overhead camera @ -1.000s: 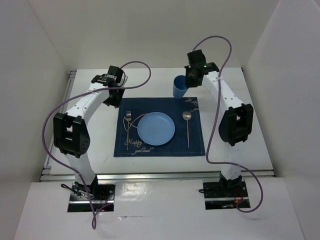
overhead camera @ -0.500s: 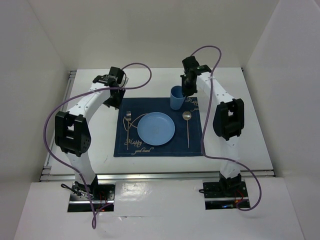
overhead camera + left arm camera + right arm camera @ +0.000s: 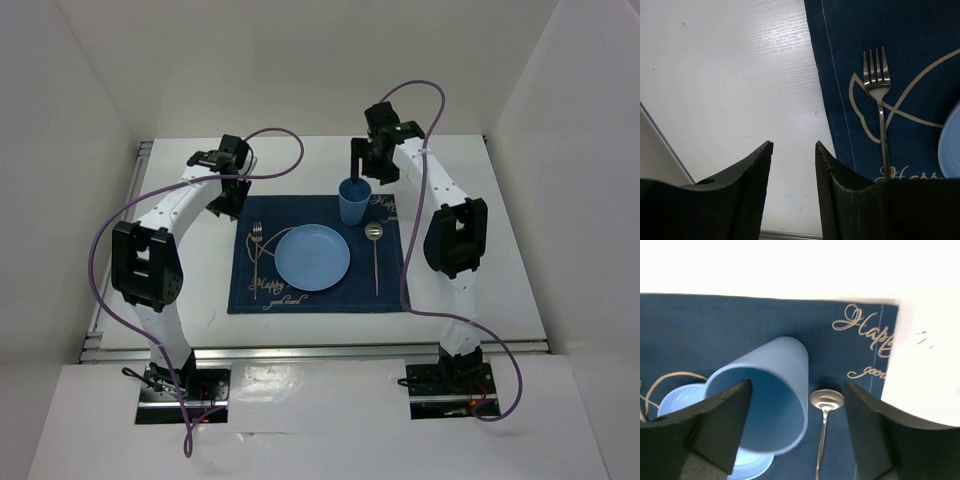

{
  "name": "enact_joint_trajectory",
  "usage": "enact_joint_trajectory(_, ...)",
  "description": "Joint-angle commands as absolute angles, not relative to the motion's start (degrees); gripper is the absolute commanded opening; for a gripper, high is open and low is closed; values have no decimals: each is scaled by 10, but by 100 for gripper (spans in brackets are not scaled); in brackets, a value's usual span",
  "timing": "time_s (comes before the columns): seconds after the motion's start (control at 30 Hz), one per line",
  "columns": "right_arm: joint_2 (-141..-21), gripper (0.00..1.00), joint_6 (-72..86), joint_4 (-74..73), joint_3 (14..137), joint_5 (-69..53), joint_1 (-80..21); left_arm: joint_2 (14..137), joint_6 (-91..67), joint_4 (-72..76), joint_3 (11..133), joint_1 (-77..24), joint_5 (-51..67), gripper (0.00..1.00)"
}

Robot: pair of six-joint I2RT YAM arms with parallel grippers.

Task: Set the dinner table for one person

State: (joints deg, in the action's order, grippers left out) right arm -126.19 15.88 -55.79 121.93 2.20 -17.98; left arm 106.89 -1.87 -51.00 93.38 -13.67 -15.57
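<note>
Just above the cup, the right end effector gapes wide.
The blue cup stands upright on the placemat's far edge, near the spoon; the left end effector, slightly parted, empty, hangs over the white table beside the fork.

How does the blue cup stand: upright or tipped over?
Upright: the blue cup stands on its base on the placemat, mouth up.
</note>
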Motion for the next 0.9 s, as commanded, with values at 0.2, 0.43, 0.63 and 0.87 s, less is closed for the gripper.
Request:
enact_joint_trajectory(0.2,-1043,100,192,-492,1174,-20,-85,1054,-23,-514,947,-120,-163,47)
enact_joint_trajectory(0.43,-948,100,146,-527,954,-156,98,1055,-11,-527,947,-73,-140,47)
enact_joint_trajectory(0.63,-883,100,211,-502,789,23,137,1092,6,-570,947,-10,-99,47)
enact_joint_trajectory(0.87,-780,100,279,-476,734,139,137,1087,-79,-549,959,131,-194,47)
